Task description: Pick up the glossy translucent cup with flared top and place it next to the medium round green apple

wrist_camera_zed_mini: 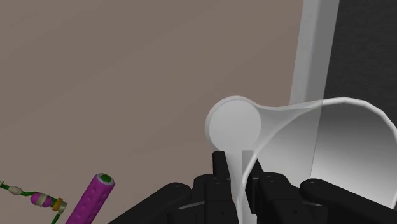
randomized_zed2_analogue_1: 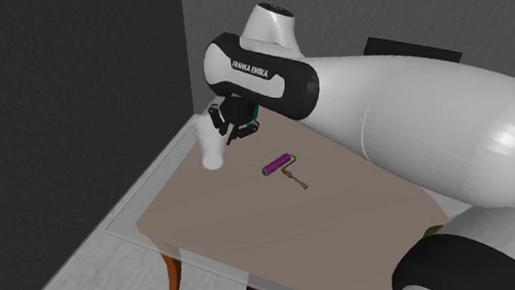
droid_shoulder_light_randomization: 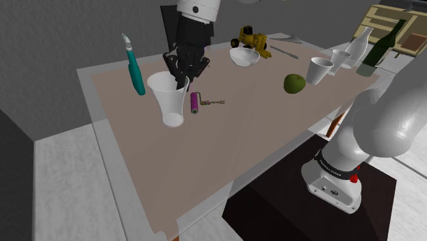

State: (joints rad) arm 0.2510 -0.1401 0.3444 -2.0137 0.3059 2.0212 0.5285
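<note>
The brown worktop (droid_shoulder_light_randomization: 226, 157) held many things. The tool (droid_shoulder_light_randomization: 183, 81) was pinching the rim of the white cup (droid_shoulder_light_randomization: 170, 103), just under it. The green apple (droid_shoulder_light_randomization: 294, 83) lay well apart from the tool, to its side.

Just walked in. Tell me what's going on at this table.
The white arm's black gripper has its fingers closed on the wall of the flared, translucent white cup near one end of the table. Whether the cup is off the surface is hard to tell. The green apple sits well away across the table, beside another white cup.
</note>
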